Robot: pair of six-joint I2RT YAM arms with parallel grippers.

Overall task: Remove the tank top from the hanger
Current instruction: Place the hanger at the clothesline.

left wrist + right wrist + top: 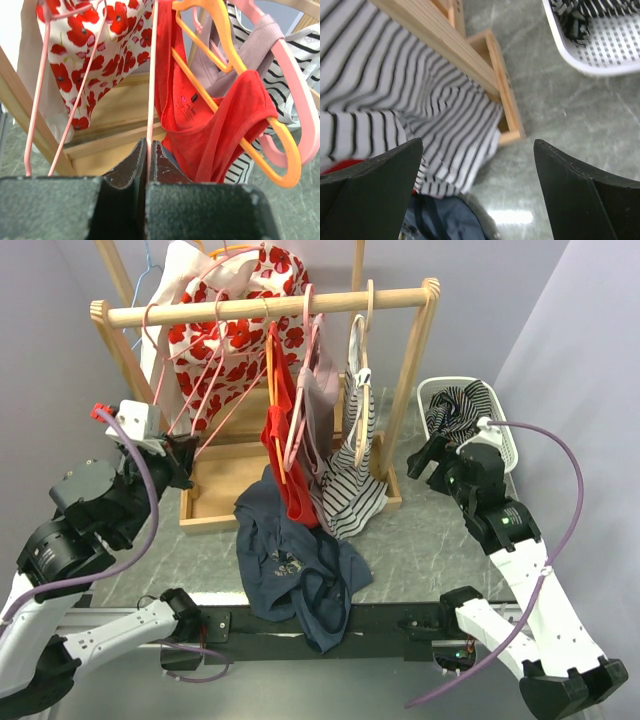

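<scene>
Closest to you, a dark blue top (295,560) lies in a heap on the gray table (430,540), and its near end hangs over the near edge.

A bit farther, on the left, your left gripper (186,455) is pressed together. It is pinching a thin bar of a pink hanger (150,75). The bar runs straight up between the two dark fingers (127,165). I cannot tell which piece of clothing hangs on that hanger.

On the right, your right gripper (425,455) is spread wide and holds nothing. Its two tips sit apart, with bare table showing between them. It is just beside the low end of the striped tank top (355,480) and does not touch it.

Farther back, the tank tops are still on their hangers on the wooden rack (270,308). The red tank top (220,125) hangs on an orange hanger (280,130), just to the right of the pinched bar. A dull pink top (318,400) hangs between the red one and the striped one. A white cloth with red flowers (235,335) hangs on the left.

Far on the right is a white basket (505,440) with striped cloth in it.
</scene>
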